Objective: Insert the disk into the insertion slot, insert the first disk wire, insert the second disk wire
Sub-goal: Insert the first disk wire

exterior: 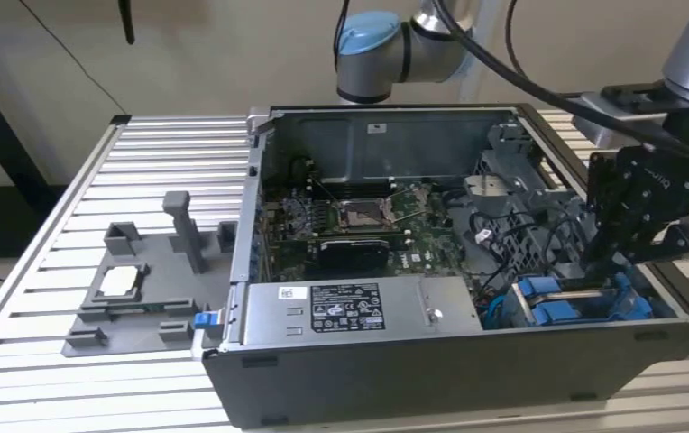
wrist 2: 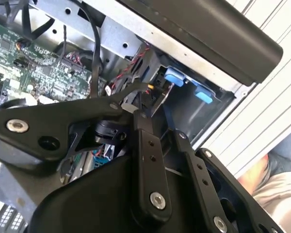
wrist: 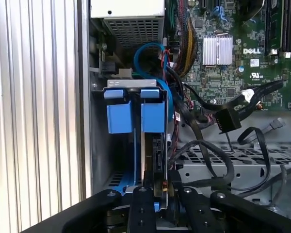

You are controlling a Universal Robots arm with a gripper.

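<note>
Disk (exterior: 557, 311) sits in the slot at the corner of the open computer case (exterior: 441, 379), on the exterior view's right, just beside the grey power box (exterior: 357, 307). The disk stands on edge between the slot walls. Its long axis runs from the power box side toward the exterior view's right, with the blue end tabs pointing at the power box.

The exterior view gives the whole layout: the case lies on its side on the slatted counter (exterior: 164, 135), the circuit board (exterior: 357, 216) faces up, and a grey holder (exterior: 140, 298) lies on the counter right beside the case, toward the exterior view's left. The black tool (exterior: 603, 262) reaches down into the case at the end of the disk away from the tabs.

The first wrist view looks along the disk (wrist: 145, 121): the two blue tabs are at the far end, next to the power box (wrist: 128, 24), and the tool (wrist: 155, 187) is at the near end. A loose black plug (wrist: 228, 120) on its wire hangs beside the slot, apart from the disk.

The second wrist view shows the blue tabs (wrist 2: 174, 77) under the case rim, beyond the tool (wrist 2: 143, 109). The tool is open only a little.
</note>
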